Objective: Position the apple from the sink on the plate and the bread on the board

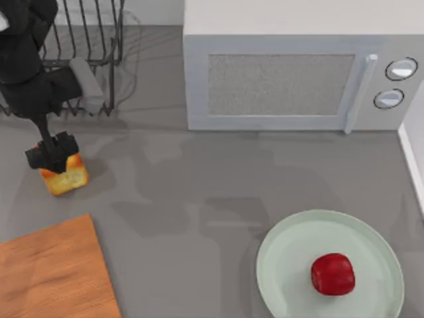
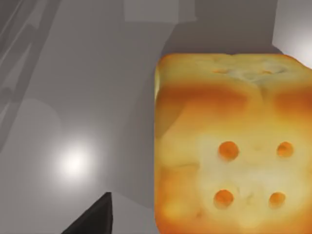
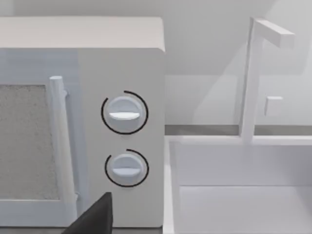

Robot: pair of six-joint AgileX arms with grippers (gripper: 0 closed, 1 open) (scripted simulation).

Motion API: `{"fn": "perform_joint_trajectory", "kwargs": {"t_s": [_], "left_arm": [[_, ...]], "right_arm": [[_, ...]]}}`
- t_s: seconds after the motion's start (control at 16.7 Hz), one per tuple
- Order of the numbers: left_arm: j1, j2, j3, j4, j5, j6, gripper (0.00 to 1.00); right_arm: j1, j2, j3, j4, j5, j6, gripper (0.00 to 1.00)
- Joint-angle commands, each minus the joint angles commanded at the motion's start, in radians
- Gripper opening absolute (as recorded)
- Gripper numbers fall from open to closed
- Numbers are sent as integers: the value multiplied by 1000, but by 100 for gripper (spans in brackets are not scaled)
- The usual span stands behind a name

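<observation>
Now the left gripper (image 1: 52, 154) sits right on top of the bread (image 1: 66, 179), well left of the microwave (image 1: 291, 66) and just in front of the dish rack (image 1: 86, 53). From above its dark fingers straddle the bread's upper edge, though whether they are clamped on it or loose I cannot tell. Up close in the left wrist view, the bread (image 2: 234, 146) looms large, golden with a browned band and four orange spots, and one dark fingertip (image 2: 95, 219) pokes in beside it, apart from the crust. Bread rests on the grey counter, not on the board (image 1: 53, 271), which lies nearer the front, further from the microwave than the bread. Over in front of the microwave's knob end, the apple (image 1: 332, 273) sits on the plate (image 1: 285, 265), a little off centre. Right arm looks at the microwave knobs (image 3: 124, 113) and the white sink (image 3: 239, 195) beside them, a dark fingertip (image 3: 95, 219) at the edge, its grip state impossible to tell
</observation>
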Motion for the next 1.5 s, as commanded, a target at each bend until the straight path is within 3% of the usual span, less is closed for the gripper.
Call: {"fn": "perform_joint_trajectory", "kwargs": {"t_s": [0.42,0.84,1.14,1.5], "left_arm": [[3,11,7,-1,0,0,100],[2,89,-131,220,1,2,100],[2,99,-146,239,1,3,100],[2,99,-146,239,1,3,55]], "right_arm": [[0,0,0,0,0,0,100],[0,0,0,0,0,0,100],[0,0,0,0,0,0,100],[0,0,0,0,0,0,100]]}}
